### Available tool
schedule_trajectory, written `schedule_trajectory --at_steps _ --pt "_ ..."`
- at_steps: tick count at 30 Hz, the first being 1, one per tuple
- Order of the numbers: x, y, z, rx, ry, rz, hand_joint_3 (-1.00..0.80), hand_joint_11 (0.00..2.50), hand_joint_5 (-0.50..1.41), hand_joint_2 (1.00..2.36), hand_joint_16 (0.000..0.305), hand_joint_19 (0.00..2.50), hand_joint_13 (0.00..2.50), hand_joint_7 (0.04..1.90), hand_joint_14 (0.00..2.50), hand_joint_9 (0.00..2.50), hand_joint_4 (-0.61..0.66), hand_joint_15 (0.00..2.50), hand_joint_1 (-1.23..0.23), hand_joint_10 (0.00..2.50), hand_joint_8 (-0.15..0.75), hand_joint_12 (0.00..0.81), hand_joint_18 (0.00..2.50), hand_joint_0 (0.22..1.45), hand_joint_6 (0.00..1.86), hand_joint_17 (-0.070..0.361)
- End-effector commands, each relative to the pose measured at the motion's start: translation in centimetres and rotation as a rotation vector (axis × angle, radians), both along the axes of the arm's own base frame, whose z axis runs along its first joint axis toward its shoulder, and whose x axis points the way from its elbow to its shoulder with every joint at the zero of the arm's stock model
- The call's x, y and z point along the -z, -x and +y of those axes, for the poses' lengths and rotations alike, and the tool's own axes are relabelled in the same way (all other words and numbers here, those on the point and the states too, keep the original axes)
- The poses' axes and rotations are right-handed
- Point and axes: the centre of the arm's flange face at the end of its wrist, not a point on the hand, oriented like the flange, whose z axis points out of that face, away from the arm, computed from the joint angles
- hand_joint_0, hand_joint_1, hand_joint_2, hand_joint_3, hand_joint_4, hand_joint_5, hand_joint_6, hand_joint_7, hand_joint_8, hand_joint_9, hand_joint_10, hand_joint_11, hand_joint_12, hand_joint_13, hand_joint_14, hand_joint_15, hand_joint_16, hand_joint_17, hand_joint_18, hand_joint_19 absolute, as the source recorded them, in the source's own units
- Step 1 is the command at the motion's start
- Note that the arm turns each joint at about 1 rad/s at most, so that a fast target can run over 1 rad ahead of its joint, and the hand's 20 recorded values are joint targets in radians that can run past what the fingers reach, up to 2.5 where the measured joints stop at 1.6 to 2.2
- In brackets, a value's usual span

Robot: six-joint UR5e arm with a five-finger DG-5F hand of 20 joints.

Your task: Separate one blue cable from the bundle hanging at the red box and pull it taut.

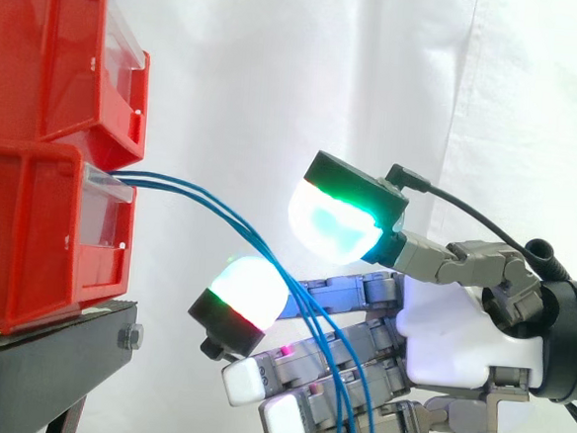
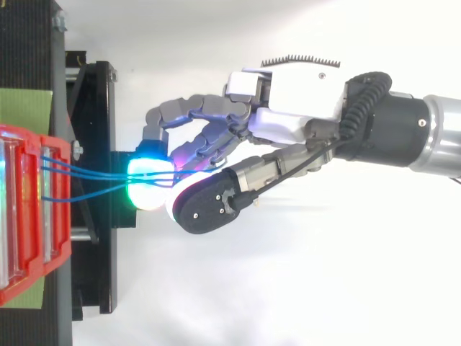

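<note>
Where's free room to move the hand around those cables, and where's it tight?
Free: above the blue cables, between the upper red bin and the top pad of the hand; also beneath them, between the black stand and the lower fingers. Tight: where the cables drape across those fingers.
</note>
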Motion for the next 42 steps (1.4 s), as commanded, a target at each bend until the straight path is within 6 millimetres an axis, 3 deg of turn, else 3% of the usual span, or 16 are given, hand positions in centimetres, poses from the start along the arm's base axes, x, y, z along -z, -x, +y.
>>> schedule_trajectory --at_steps 1,11,19,23,28,30,35,42 --pt "0.0 -0.1 -0.1 0.002 0.008 -0.004 -0.41 0.54 -0.12 1.01 0.033 0.20 0.91 1.37 0.02 0.93 0.23 0.39 -0.61 0.02 0.369 0.356 0.56 0.63 0.50 0.074" --pt "-1.1 -0.6 -0.3 0.006 0.055 -0.018 -0.33 0.56 -0.15 1.01 0.033 0.21 0.92 1.28 0.02 0.92 0.21 0.40 -0.66 0.02 0.366 0.362 0.58 0.65 0.62 0.075" --pt "-2.3 -0.3 -0.8 0.018 0.085 -0.006 -0.38 0.59 -0.20 1.01 0.034 0.22 0.91 1.11 0.02 0.90 0.21 0.40 -0.72 0.02 0.362 0.365 0.58 0.64 0.79 0.077" --pt "-3.7 0.4 -0.9 0.018 0.116 0.025 -0.50 0.59 -0.19 1.00 0.035 0.24 0.91 1.10 0.02 0.92 0.22 0.41 -0.61 0.02 0.370 0.368 0.58 0.59 0.80 0.079" --pt "-5.1 1.0 -1.1 0.019 0.131 0.042 -0.50 0.59 -0.17 1.00 0.037 0.26 0.92 1.16 0.02 0.96 0.22 0.42 -0.51 0.02 0.380 0.375 0.59 0.56 0.78 0.084" --pt "-5.2 1.0 -1.2 0.020 0.130 0.044 -0.50 0.60 -0.17 1.00 0.037 0.26 0.92 1.17 0.02 0.97 0.22 0.42 -0.52 0.02 0.379 0.371 0.58 0.58 0.78 0.083" --pt "-5.2 1.1 -1.2 0.020 0.125 0.045 -0.24 0.61 -0.18 1.02 0.038 0.28 0.92 1.23 0.02 0.93 0.18 0.43 -0.65 0.02 0.371 0.368 0.60 0.62 0.83 0.086" --pt "-5.2 1.0 -1.2 0.020 0.131 0.042 -0.22 0.64 -0.21 1.02 0.040 0.28 0.90 1.17 0.02 0.87 0.14 0.43 -0.77 0.02 0.353 0.364 0.60 0.65 0.87 0.091"
